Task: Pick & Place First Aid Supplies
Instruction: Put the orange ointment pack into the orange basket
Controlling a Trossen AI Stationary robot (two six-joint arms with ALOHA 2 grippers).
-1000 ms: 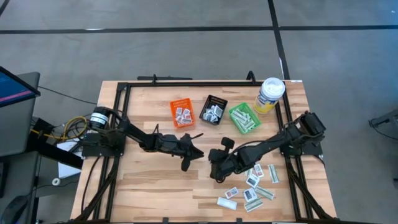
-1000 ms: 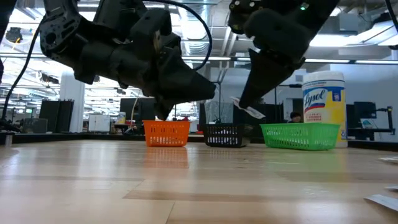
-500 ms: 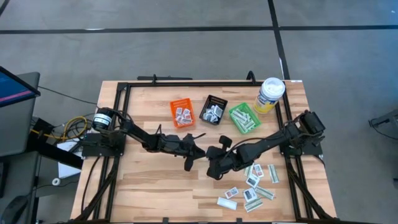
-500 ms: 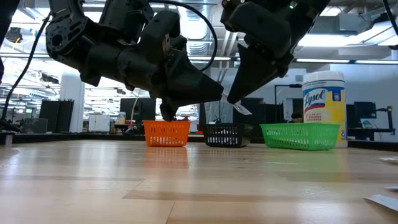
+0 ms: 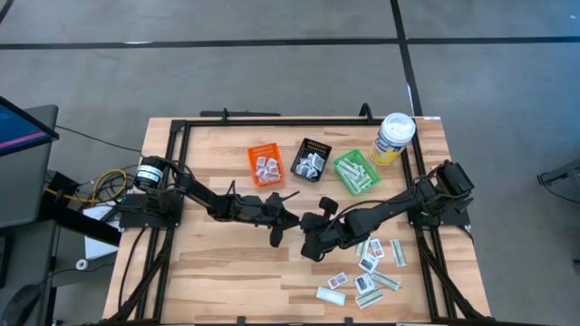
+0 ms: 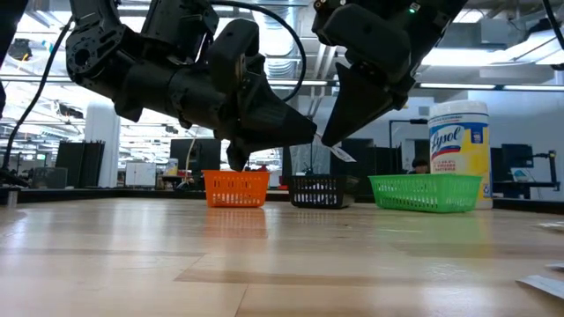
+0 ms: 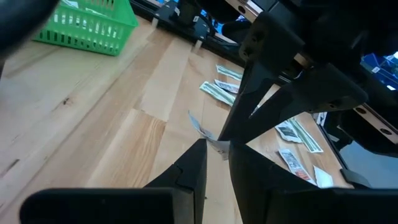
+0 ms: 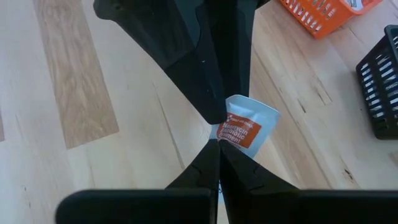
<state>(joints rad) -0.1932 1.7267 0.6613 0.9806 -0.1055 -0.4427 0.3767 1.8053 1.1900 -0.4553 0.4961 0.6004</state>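
Both grippers meet above the middle of the table. My right gripper (image 8: 217,143) (image 5: 306,234) is shut on a small white packet with red print (image 8: 245,127), which shows in the low view as a tilted sliver (image 6: 342,154). My left gripper (image 7: 216,148) (image 5: 283,224) points at it from the table's left. It is open by a narrow gap, with one fingertip on each side of the packet's end (image 7: 217,144). Several more packets (image 5: 372,267) lie flat on the table near the right arm's base. My right gripper pinches the packet between its two fingertips at the edge (image 8: 225,134), coming from the table's right and slanting down. The packet is lifted clear and sticks out tilted below the fingertips. My left gripper's fingers stand on either side of the packet; I cannot tell whether they touch it.
The orange bin (image 5: 265,164), black bin (image 5: 311,160) and green bin (image 5: 355,172) stand in a row at the far side, each holding packets. A yellow canister with a white lid (image 5: 392,138) is at the far right corner. Bare wood lies near and left.
My left gripper moved toward the table's right and my right gripper carried the packet toward the left, until the two met. In the last half second both have stayed still.
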